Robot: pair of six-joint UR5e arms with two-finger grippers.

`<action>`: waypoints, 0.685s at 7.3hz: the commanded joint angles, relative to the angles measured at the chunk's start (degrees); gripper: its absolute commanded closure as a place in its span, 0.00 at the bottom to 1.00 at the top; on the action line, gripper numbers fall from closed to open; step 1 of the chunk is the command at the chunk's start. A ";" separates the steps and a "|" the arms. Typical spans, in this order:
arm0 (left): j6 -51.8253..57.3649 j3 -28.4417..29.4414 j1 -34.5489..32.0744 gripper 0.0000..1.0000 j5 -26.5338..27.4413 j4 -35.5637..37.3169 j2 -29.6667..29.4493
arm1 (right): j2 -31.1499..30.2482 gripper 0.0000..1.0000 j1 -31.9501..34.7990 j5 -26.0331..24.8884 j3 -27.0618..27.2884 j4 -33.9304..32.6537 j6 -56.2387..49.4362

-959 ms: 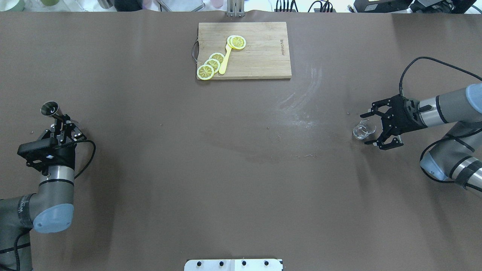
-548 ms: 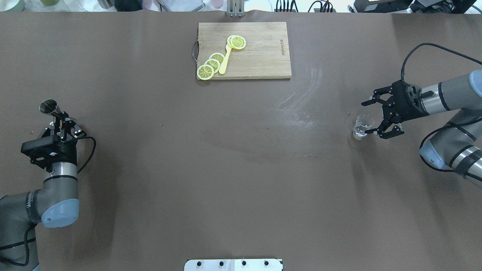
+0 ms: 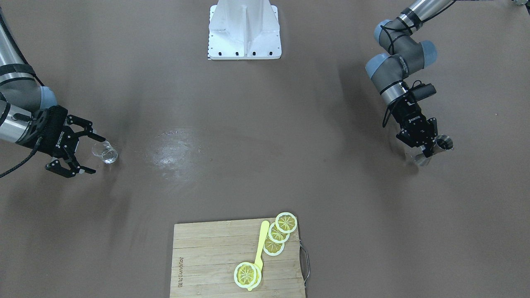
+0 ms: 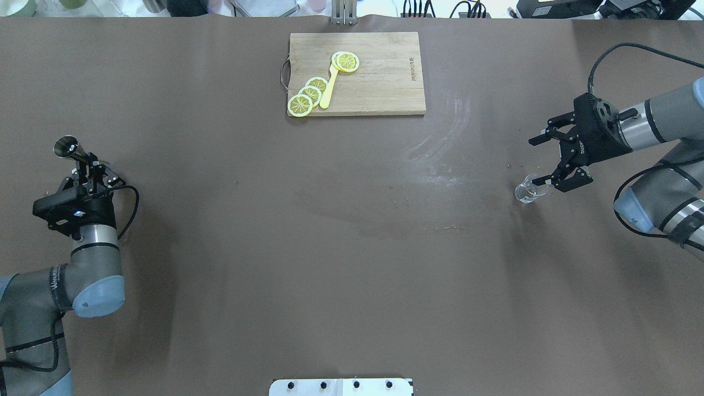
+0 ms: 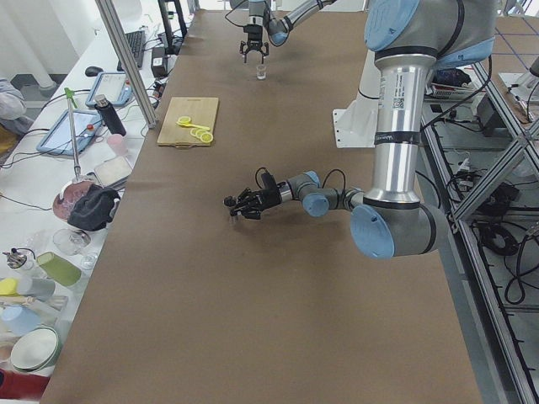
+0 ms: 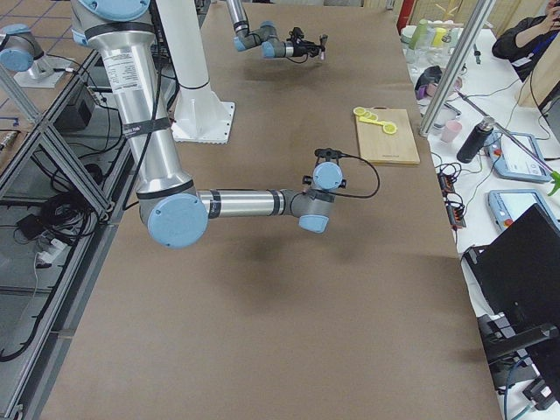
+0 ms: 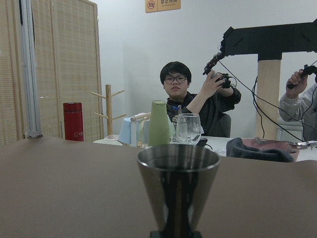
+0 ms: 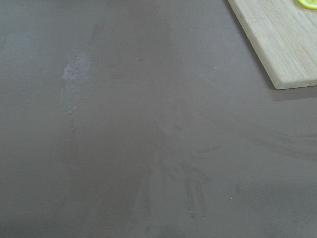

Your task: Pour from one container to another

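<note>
Far left, the left gripper (image 4: pixel 88 168) is clamped on the small dull-grey steel hourglass jigger (image 4: pixel 67 149), which sits mouth up and roughly upright in the wrist view. The little clear rounded glass cup (image 4: pixel 527 192) stands on the brown table (image 4: pixel 352 247) way over on the right, so the target lies straight across the table's width. The right gripper (image 4: pixel 542 160) hangs just beside the cup, fingers spread, holding nothing. My guess is that the jigger has to travel right.

Left hand (image 4: pixel 88 166) closed, arm folded low; right hand (image 4: pixel 534 161) wide open, wrist outstretched.
</note>
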 commanded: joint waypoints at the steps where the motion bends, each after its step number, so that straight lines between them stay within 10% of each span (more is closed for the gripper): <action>1: -0.39 1.26 -0.23 1.00 -0.19 0.58 -1.12 | 0.60 0.00 3.13 1.34 0.58 -2.04 0.79; 5: -0.47 1.26 -0.14 0.98 -0.45 0.85 -1.39 | 2.18 0.00 14.04 -3.53 7.86 -33.45 0.44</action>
